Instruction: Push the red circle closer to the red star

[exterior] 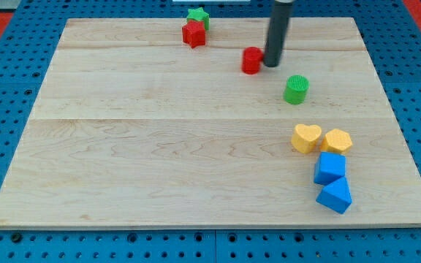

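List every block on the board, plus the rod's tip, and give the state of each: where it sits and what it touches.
my tip: down at the red circle's right side, apparently touching it.
red circle: upright, apart from the red star.
red star: near top edge, against the green star.
green star: behind the red star.
green circle: alone.
yellow heart: beside the yellow hexagon.
yellow hexagon: above the blue blocks.
two blue blocks: touching.
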You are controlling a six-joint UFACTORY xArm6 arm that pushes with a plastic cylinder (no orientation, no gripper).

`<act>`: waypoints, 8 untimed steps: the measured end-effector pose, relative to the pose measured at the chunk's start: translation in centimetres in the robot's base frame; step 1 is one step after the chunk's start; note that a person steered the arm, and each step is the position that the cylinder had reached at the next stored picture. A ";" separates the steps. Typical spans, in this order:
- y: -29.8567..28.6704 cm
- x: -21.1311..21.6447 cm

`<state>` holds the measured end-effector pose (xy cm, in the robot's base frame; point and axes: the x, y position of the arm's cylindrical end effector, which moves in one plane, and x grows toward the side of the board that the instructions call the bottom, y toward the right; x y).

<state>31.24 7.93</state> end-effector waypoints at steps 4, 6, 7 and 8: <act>-13.3 4.3; -13.5 0.0; -12.4 -2.2; -12.1 -2.6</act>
